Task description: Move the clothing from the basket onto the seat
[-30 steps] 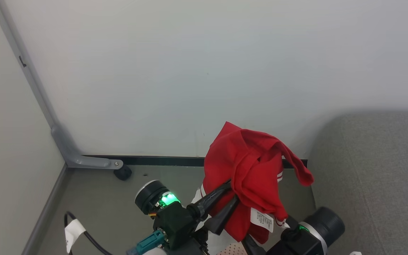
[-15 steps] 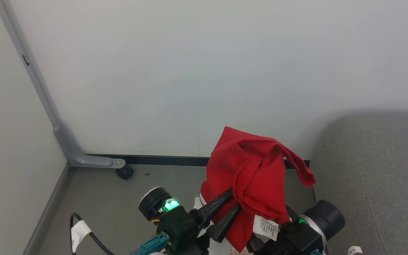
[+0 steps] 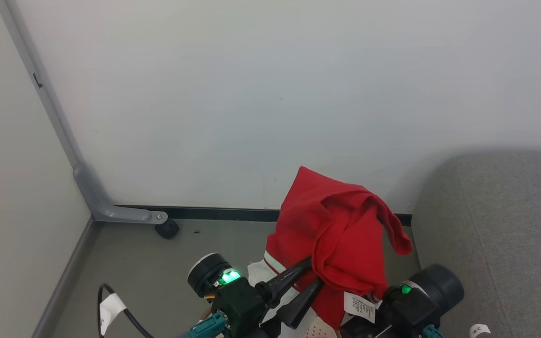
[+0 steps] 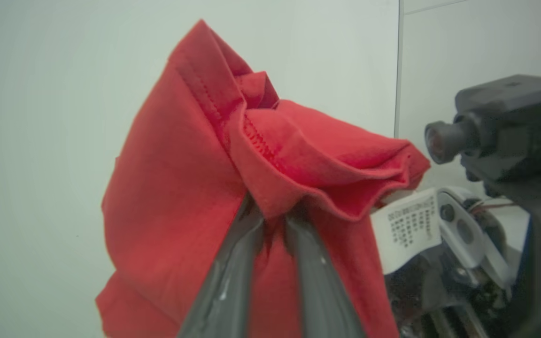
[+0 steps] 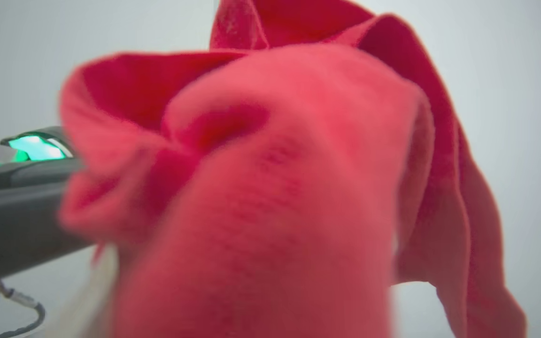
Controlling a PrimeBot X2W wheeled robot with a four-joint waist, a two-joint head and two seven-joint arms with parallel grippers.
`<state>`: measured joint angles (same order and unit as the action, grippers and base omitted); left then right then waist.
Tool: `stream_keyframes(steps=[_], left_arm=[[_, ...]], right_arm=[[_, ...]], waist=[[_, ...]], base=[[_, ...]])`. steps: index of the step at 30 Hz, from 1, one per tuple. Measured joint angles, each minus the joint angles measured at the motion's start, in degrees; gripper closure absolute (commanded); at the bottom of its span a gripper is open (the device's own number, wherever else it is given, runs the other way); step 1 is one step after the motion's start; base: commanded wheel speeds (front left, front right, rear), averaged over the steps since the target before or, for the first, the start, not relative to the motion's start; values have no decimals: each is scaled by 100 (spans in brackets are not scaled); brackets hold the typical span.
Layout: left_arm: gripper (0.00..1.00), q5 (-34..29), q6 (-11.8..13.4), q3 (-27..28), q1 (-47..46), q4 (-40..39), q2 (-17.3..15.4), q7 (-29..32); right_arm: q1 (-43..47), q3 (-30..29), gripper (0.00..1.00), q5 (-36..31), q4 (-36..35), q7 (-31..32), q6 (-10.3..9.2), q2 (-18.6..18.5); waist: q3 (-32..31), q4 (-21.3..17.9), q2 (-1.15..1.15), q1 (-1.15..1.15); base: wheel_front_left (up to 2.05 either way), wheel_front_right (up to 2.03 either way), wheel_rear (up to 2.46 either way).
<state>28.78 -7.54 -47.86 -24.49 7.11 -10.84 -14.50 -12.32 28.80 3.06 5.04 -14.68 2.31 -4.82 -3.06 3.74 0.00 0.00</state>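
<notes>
The red clothing (image 3: 341,234) hangs bunched in the air in front of the white wall, with a white label (image 3: 359,306) at its lower edge. My left gripper (image 3: 314,271) is shut on a fold of it. The left wrist view shows both fingers pinching the red fabric (image 4: 181,188) at the left gripper (image 4: 270,211). My right arm's wrist (image 3: 416,295) sits just under the garment's right edge, its fingers covered by cloth. Red fabric (image 5: 275,211) lies blurred across the right wrist view. A patch of the basket's perforated wall (image 3: 316,331) peeks out at the bottom edge. The grey seat (image 3: 500,225) lies to the right.
A white wall stands close ahead, with a black skirting strip along its base. A grey metal post runs down at the left to a foot with a black castor (image 3: 166,229). A black cable with a white tag (image 3: 111,307) loops above the grey floor at the lower left.
The right gripper has closed at the garment's hanging edge, beside the label. The left gripper keeps its hold. The head view has shifted slightly.
</notes>
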Motion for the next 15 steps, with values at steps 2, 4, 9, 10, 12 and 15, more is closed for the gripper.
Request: stream_keyframes(steps=[2, 4, 9, 10, 12, 15], left_arm=[[55, 0, 0, -5, 0, 3, -1, 0], [16, 0, 0, -12, 0, 9, -3, 0], [0, 0, 0, -13, 1, 12, -7, 0], [0, 0, 0, -12, 1, 12, -7, 0], [0, 0, 0, 0, 3, 18, -8, 0], [0, 0, 0, 57, 13, 70, -31, 0]], right_arm=[[1, -35, 100, 1, -46, 1, -38, 0], [1, -64, 100, 1, -87, 0, -87, 2], [4, -130, 100, -7, -168, 0, -138, 3], [7, -144, 100, -9, -191, 0, -140, 3], [11, -175, 100, -16, -227, 0, -188, 0], [14, -224, 100, -54, -259, 0, -204, -34]], waist=[[-6, 1, 0, 0], [-11, 2, 0, 0], [-12, 1, 0, 0], [-9, 1, 0, 0], [-2, 1, 0, 0], [9, 2, 0, 0]], base=[[0, 0, 0], [0, 0, 0], [0, 0, 0], [0, 0, 0], [0, 0, 0], [0, 0, 0]])
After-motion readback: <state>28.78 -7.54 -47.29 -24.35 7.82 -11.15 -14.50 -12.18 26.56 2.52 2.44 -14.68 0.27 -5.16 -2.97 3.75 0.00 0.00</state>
